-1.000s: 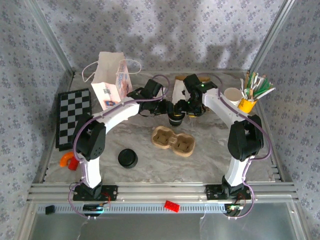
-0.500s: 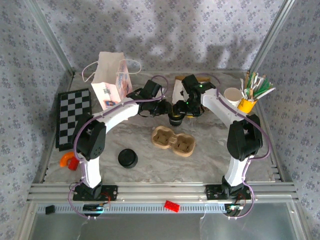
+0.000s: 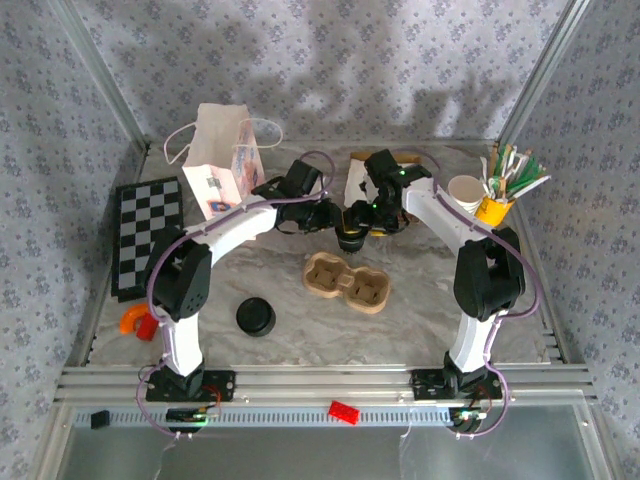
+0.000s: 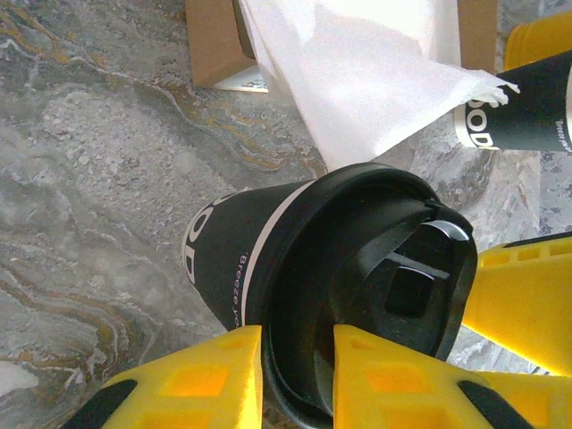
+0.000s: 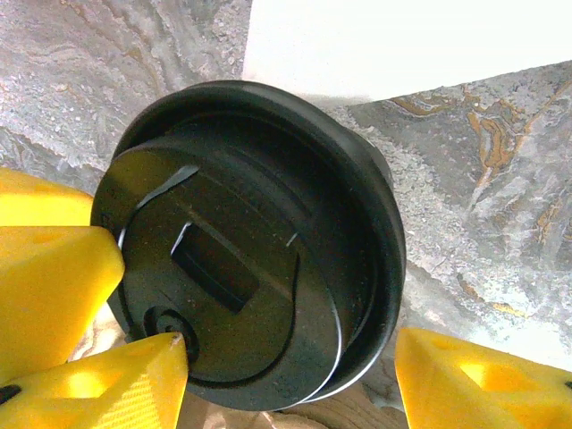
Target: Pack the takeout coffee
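Takeout coffee [image 3: 350,238] at the mid-rear of the marble table [image 3: 420,320], just behind the cardboard cup carrier [image 3: 345,282]. Left gripper [image 4: 298,344] clenched on the rim of its black lid [image 5: 259,232]. Right gripper [image 5: 288,344] spread around the lid, one finger [image 5: 483,384] clear of it.

A dark-topped coffee cup [image 3: 350,239] is being flanked by the left gripper [image 3: 334,224] and the right gripper [image 3: 368,224] toward the middle of the counter's [image 3: 420,320] far edge. A cardboard cup carrier [image 3: 345,282] is being shown just nearer, at the centre. A loose black lid [image 3: 255,316] is being seen toward the near left corner, and a paper bag [image 3: 222,160] at the far left corner.
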{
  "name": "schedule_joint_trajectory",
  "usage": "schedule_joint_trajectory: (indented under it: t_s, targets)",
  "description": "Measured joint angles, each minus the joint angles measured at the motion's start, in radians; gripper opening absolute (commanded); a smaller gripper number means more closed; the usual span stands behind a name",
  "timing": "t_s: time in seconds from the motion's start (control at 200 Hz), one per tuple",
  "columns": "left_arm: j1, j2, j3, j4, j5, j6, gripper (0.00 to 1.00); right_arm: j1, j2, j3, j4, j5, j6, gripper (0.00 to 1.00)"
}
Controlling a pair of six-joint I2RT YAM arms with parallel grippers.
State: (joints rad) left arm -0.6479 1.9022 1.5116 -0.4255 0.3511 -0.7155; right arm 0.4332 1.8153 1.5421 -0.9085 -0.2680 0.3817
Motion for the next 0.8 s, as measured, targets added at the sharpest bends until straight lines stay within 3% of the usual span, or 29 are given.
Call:
schedule_joint_trajectory:
  t_s: [0.8]
  targets:
    - [0.000, 0.046, 0.116, -0.095, -0.008, 0.069, 0.27, -0.055, -0.146, -0.040, 0.052, -0.101, 0.060, 0.63]
